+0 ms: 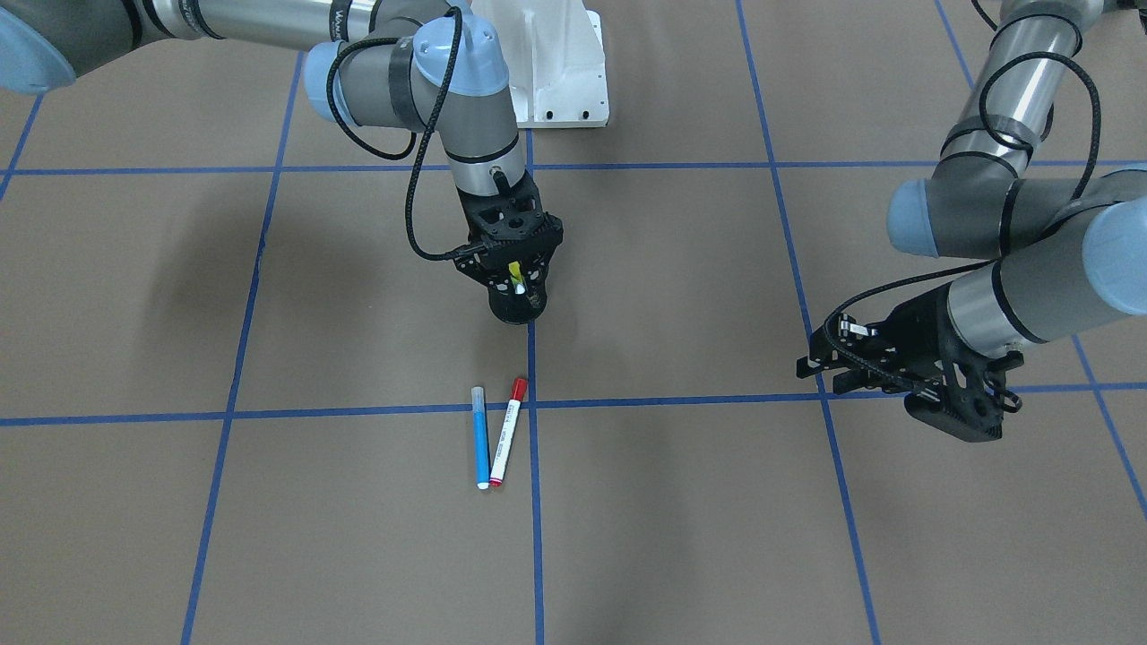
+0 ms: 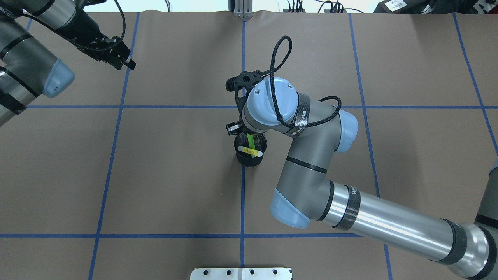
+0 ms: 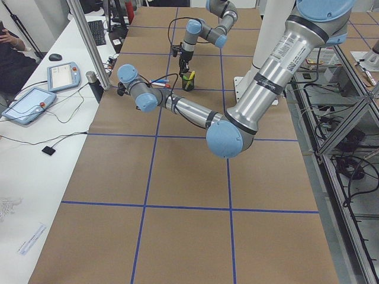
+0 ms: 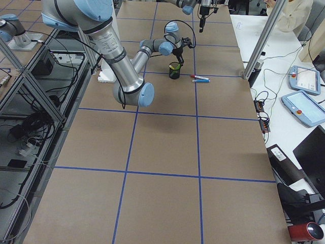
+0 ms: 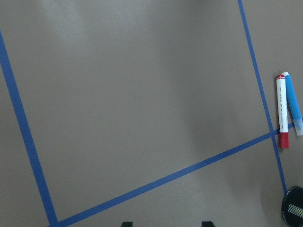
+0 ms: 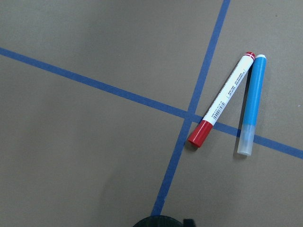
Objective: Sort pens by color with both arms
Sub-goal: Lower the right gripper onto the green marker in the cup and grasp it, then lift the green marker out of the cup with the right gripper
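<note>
A blue pen [image 1: 480,436] and a white pen with a red cap [image 1: 506,430] lie side by side on the brown table, on a blue tape crossing. Both also show in the right wrist view, the red-capped pen [image 6: 222,99] and the blue pen [image 6: 251,111]. A black mesh cup [image 1: 518,306] holds a yellow pen [image 2: 249,151] and a green pen [image 2: 251,140]. My right gripper [image 1: 518,285] hangs directly over the cup, jaws closing. My left gripper [image 1: 820,374] is open and empty, far to the side; its fingertips [image 5: 127,223] stand wide apart.
Blue tape lines [image 1: 532,537] divide the table into squares. The white base pedestal [image 1: 556,63] stands at the robot's side. The right arm's elbow [image 2: 311,155] spans the table behind the cup.
</note>
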Tool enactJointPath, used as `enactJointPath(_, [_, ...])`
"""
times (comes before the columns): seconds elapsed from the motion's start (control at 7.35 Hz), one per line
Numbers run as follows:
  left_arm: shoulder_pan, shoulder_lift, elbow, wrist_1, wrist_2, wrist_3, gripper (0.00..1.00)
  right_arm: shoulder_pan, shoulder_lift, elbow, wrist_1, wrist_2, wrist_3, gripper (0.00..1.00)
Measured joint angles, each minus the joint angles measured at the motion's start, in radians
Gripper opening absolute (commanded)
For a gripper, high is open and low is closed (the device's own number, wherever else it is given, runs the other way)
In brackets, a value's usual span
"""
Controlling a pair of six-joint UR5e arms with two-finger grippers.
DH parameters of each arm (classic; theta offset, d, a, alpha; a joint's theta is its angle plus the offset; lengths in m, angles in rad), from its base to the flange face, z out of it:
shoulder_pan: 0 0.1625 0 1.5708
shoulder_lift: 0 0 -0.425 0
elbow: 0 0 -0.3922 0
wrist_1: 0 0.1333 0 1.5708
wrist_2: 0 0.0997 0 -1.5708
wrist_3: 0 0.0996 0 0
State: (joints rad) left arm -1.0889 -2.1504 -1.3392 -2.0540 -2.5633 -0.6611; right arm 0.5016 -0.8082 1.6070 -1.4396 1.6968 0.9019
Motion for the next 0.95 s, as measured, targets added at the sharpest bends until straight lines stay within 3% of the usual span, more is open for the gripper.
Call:
enactJointPath(0.41, [0.004, 0.0, 0.004, 0.0, 0.001, 0.0, 0.58, 0.002, 0.005, 0.007, -0.023, 0.005, 0.0, 0.11])
enactJointPath(0.95, [0.006, -0.004, 0.002, 0.0, 0.003, -0.004, 0.58, 0.062, 0.082, 0.108, -0.247, 0.06, 0.001, 0.11])
